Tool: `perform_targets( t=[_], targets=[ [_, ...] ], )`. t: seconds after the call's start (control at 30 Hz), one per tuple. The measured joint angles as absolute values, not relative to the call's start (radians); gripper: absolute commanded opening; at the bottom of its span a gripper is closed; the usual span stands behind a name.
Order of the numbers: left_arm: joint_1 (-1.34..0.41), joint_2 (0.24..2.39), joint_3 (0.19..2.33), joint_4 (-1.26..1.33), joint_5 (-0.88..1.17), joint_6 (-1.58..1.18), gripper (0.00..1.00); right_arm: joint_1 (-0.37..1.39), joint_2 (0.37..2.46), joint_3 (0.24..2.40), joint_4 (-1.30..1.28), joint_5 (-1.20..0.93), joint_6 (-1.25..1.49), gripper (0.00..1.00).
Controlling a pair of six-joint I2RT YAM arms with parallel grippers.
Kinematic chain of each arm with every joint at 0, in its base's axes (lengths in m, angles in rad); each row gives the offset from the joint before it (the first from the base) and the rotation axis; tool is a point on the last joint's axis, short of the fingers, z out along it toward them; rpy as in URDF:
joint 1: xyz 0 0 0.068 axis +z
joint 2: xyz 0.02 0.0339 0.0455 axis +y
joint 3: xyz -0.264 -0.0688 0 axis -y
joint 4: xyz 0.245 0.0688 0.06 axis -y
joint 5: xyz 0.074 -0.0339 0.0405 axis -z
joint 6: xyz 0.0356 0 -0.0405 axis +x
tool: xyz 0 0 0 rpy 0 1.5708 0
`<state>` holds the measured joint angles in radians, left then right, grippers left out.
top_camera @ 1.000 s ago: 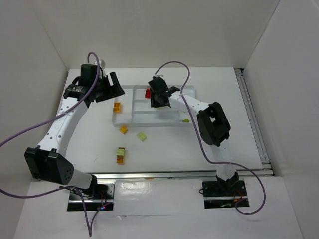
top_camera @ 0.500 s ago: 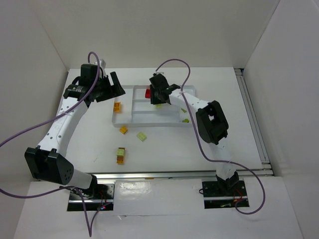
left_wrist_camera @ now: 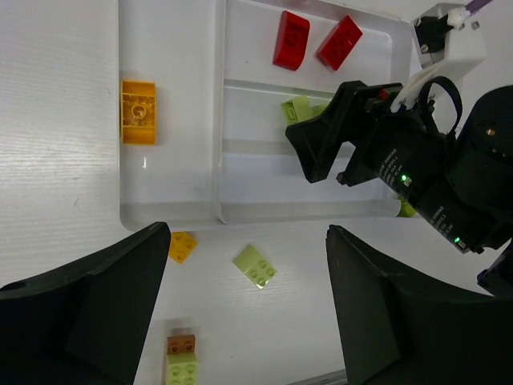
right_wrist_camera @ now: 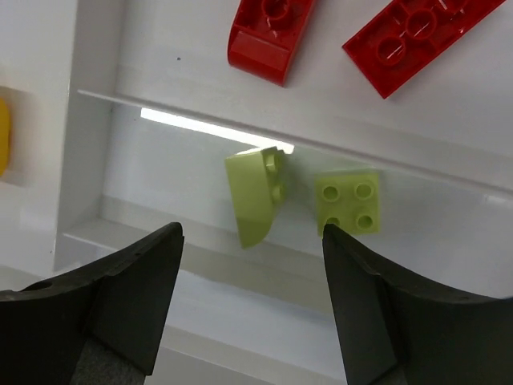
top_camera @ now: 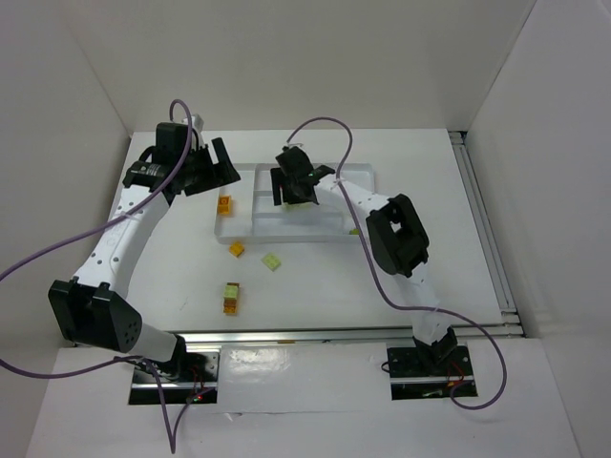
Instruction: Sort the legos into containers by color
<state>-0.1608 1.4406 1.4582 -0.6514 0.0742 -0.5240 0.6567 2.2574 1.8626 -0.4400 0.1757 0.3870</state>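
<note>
The right gripper [right_wrist_camera: 252,269] hangs with its fingers spread wide and nothing between them, low over the middle slot of the white tray [left_wrist_camera: 172,218]. Directly beneath it in that slot lie a light green sloped brick [right_wrist_camera: 255,196] and, just beside it but apart, a light green square brick [right_wrist_camera: 347,200]. Across the ridge, in the far slot, rest two red bricks [right_wrist_camera: 268,36], near each other. An orange brick [left_wrist_camera: 138,111] sits alone in the tray's left side section. The left gripper [left_wrist_camera: 247,273] is also released and empty, hovering over the tray's far-left corner. On the table [left_wrist_camera: 56,160] just outside the tray are a small yellow-orange brick [left_wrist_camera: 183,245], a loose light green brick [left_wrist_camera: 255,265], and a green-on-orange stack [left_wrist_camera: 181,361].
</note>
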Motion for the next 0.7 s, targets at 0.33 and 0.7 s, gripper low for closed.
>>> perform_targets(
  t=[0.33, 0.7],
  targets=[
    [-0.155, 1.441, 1.459, -0.654, 0.031, -0.522, 0.89, 0.830, 1.782, 1.332, -0.369, 0.242, 0.361, 0.77],
    [-0.142, 1.441, 1.459, -0.654, 0.014, -0.522, 0.89, 1.015, 1.829, 1.221, -0.269, 0.186, 0.293, 0.82]
  ],
)
